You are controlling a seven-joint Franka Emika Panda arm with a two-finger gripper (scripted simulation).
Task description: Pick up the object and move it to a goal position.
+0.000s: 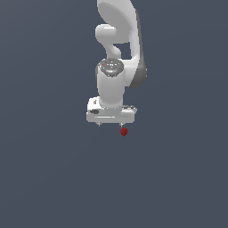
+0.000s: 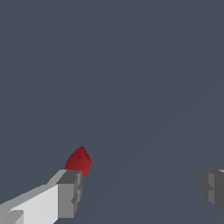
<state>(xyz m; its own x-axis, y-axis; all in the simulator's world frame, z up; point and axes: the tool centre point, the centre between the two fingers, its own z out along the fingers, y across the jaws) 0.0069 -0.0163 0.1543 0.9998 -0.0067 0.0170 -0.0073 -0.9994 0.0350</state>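
The object [image 1: 124, 132] is a tiny dark red, strawberry-shaped lump, seen just below the white hand on the exterior view's right. My gripper [image 1: 111, 124] points downward and is open, with nothing between its fingers. In the wrist view the object [image 2: 78, 161] shows right past the tip of one grey fingertip [image 2: 70, 192], its pointed end up in the picture. The other fingertip [image 2: 213, 187] stands far across the picture. The gripper [image 2: 142, 187] holds a wide gap, and the object lies at that one finger rather than in the middle of the gap. I cannot tell whether the finger touches it.
A flat, plain dark grey-blue surface [image 1: 53, 178] fills both views. The white arm [image 1: 116, 35] rises toward the top of the exterior view behind the hand.
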